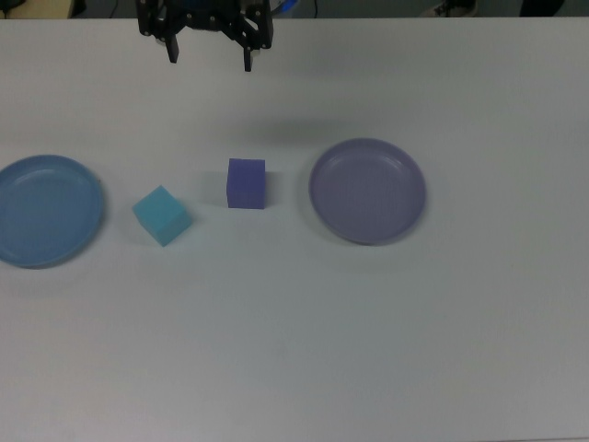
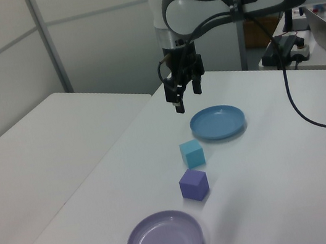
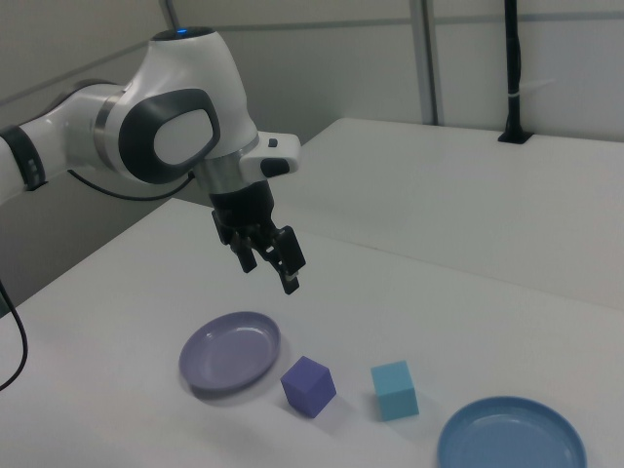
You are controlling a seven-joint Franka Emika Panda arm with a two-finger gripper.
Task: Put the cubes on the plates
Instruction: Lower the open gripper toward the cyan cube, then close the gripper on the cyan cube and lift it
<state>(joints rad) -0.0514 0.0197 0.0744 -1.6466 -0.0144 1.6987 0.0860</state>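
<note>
Open-fingered and empty, the black gripper [image 1: 209, 53] hangs in the air above the worktop's [image 1: 294, 350] far edge in the top view, its two fingers spread and pointing down, well apart from every object; the white Franka arm [image 3: 156, 136] carries it from above; below it the white worktop bears four things in a rough row. Toward the top view's left edge of the worktop lies the sky-blue plate [image 1: 46, 210], with nothing on it; toward the top view's right of centre lies the lavender plate [image 1: 367, 191], likewise bare inside; between the two plates, near the middle of the worktop, sit the cubes, both directly on the surface. Just beside the lavender plate yet clear of its rim stands the violet-blue cube [image 1: 246, 183], square to the top view; the cyan cube [image 1: 162, 215] rests near the blue plate, turned at an angle, apart from its neighbour.
</note>
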